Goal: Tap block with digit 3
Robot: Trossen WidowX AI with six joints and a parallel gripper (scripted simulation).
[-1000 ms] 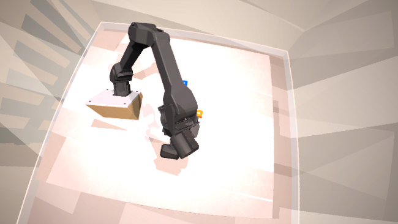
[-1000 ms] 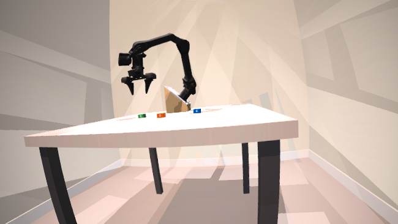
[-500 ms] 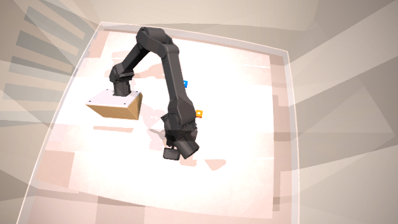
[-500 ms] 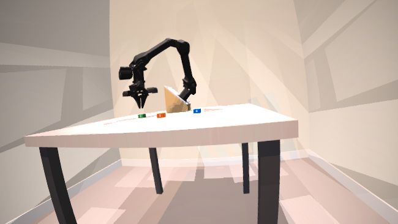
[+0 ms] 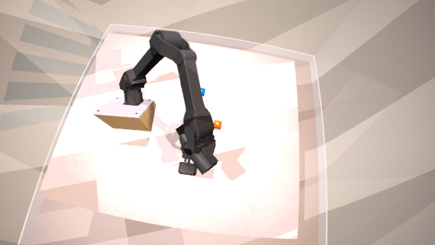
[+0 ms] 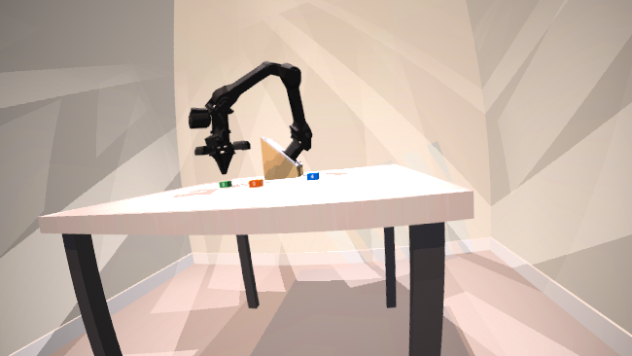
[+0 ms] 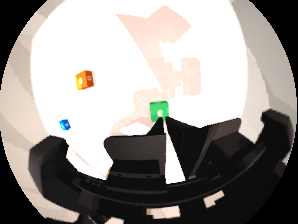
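Note:
A green block (image 6: 225,184) (image 7: 159,110) lies on the table; it has a pale digit too small to read, and it is hidden behind the arm in the top view. My gripper (image 6: 224,172) (image 7: 163,119) is shut and empty, its tips together a little above the green block. An orange block (image 5: 217,124) (image 6: 256,183) (image 7: 84,80) lies off to one side, its digit not readable for certain. A blue block (image 5: 203,92) (image 6: 312,176) (image 7: 64,124) lies farther away; its digit looks like a 4 in the exterior view.
The arm's wooden base (image 5: 134,122) (image 6: 274,165) with a pale top plate stands on the table (image 5: 261,201) (image 6: 340,206). The arm arches from it over the table. The orange block is nearer to my gripper than the blue one.

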